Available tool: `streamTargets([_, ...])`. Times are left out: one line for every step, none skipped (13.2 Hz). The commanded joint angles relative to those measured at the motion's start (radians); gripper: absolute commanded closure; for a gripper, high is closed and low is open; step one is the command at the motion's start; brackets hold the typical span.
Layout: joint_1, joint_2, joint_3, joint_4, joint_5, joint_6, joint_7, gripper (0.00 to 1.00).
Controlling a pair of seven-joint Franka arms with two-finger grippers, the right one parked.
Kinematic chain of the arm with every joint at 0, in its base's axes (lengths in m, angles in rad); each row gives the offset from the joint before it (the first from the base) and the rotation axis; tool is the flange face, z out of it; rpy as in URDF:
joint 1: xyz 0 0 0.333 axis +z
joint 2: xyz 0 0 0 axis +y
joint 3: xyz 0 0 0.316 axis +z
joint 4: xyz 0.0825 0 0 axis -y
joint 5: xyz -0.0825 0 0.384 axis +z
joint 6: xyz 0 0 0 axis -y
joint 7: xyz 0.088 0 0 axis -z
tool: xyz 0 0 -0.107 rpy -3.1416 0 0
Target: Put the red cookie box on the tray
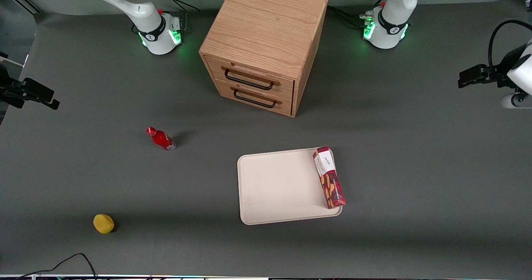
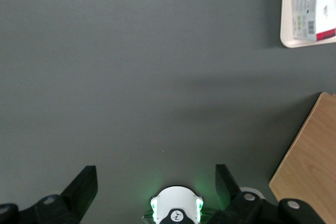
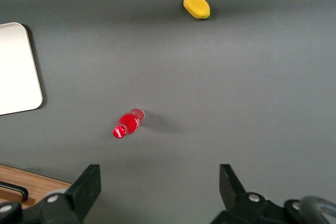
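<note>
**Box on tray, gripper away and spread**

Now the red cookie box (image 1: 328,176) lies flat on the tray (image 1: 274,186), along the tray's edge toward the working arm's end of the table, w/ its white label end farther from the front camera. Slim dark-red cardboard, golden cookie print. Tray is cream-white, matte, rounded corners, low rim.

The gripper (image 2: 156,183) hangs over bare grey tabletop, fingers (image 2: 84,184) spread wide, nothing btwn them. It's well apart from the box, near the working arm's edge of the table. A corner of the tray and box shows in the wrist view (image 2: 314,4).

Light-wood two-drawer cabinet (image 1: 266,43) has black handles.
</note>
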Motion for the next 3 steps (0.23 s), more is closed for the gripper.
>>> streamTargets([-0.013,-0.043,0.005,-0.055,-0.011,0.035,0.029,0.00])
streamTargets([-0.011,-0.016,0.005,-0.020,-0.011,0.018,0.029,0.00])
streamTargets([-0.013,0.006,0.005,0.015,-0.008,-0.017,0.036,0.00])
